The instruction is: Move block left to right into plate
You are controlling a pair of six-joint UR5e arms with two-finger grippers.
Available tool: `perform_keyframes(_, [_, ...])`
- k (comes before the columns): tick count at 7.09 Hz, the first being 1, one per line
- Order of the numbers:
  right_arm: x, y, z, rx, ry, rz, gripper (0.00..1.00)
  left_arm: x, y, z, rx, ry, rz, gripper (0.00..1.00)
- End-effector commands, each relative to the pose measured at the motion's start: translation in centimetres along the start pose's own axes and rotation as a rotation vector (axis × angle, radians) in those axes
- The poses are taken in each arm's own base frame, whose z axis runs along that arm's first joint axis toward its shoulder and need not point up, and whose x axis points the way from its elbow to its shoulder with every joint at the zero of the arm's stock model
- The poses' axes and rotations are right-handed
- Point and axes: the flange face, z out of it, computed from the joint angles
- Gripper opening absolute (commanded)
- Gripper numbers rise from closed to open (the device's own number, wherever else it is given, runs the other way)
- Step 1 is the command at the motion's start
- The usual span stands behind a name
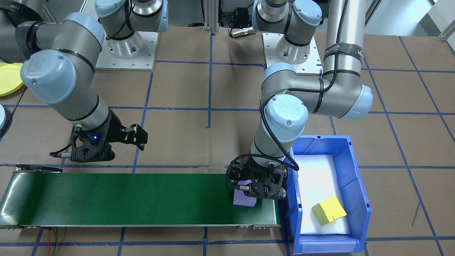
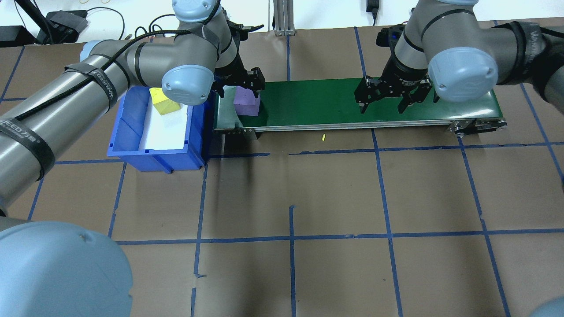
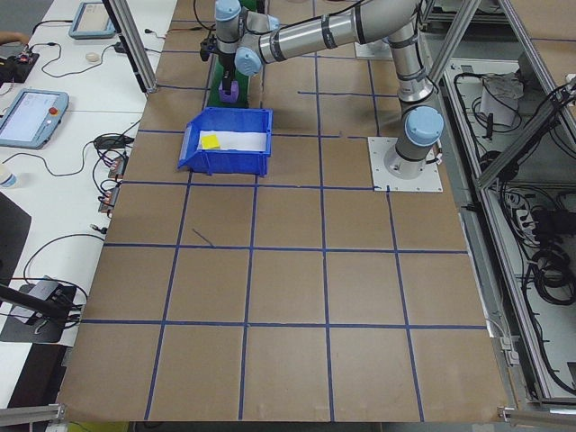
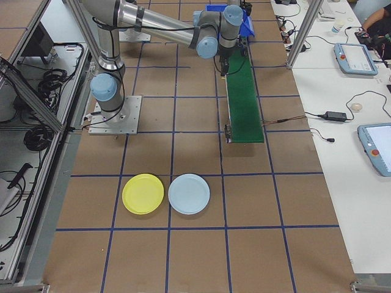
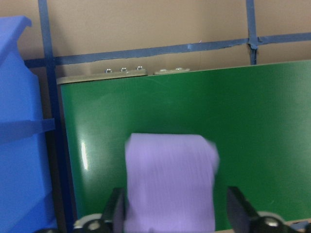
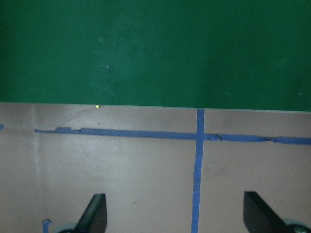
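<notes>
Left wrist-mounted view: the left gripper [image 5: 175,213] straddles, jaws spread, a matte purple foam block [image 5: 170,182] on the smooth green belt [image 5: 243,126] beside the blue bin [image 5: 19,145]; right gripper [image 6: 175,218] gapes.

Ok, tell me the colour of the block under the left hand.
Light purple block; the left wrist view shows it best.

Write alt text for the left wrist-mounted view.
A purple block sits on a green conveyor belt between the left gripper's two open black fingers, with a blue bin at left and taped brown table beyond.
</notes>
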Motion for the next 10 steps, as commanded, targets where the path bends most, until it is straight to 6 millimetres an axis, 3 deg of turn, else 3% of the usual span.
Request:
perform_keyframes(1, [-1.1, -4.3, 1.5, 0.041, -0.144, 0.094, 1.0, -1.2, 0.2, -6.6, 0.078, -0.002, -0.017, 1.0])
perform_keyframes(2, [-1.5, -5.1, 2.6, 0.025, -0.201, 0.092, 1.0, -6.8, 0.0, -8.3, 0.047, -0.015, -0.09, 1.0])
perform_keyframes(3, [-1.5, -5.3, 2.9, 0.021, -0.211, 0.099, 1.0, -11.3, -0.6, -8.3, 0.044, -0.016, -0.148, 1.0])
perform_keyframes(5, [-2.1, -5.6, 3.5, 0.027, -0.272, 0.135, 1.0, -15.4, -1.2, -5.9, 0.016, -0.031, -0.211, 1.0])
perform_keyframes(6, [-2.1, -5.7, 3.8, 0.025, -0.274, 0.139, 1.0, -19.9, -1.8, -4.5, 0.004, -0.036, -0.277, 1.0])
perform_keyframes(7, [-2.1, -5.9, 4.5, 0.02, -0.29, 0.141, 1.0, -22.3, -2.0, -2.6, 0.001, -0.041, -0.308, 1.0])
perform_keyframes(9, [-2.0, -6.2, 5.6, 0.014, -0.296, 0.141, 1.0, -22.9, -2.5, 2.4, -0.033, -0.039, -0.332, 1.0])
perform_keyframes(10, [-2.0, -6.1, 6.1, 0.013, -0.296, 0.142, 1.0, -23.0, -2.8, 3.0, -0.035, -0.04, -0.376, 1.0])
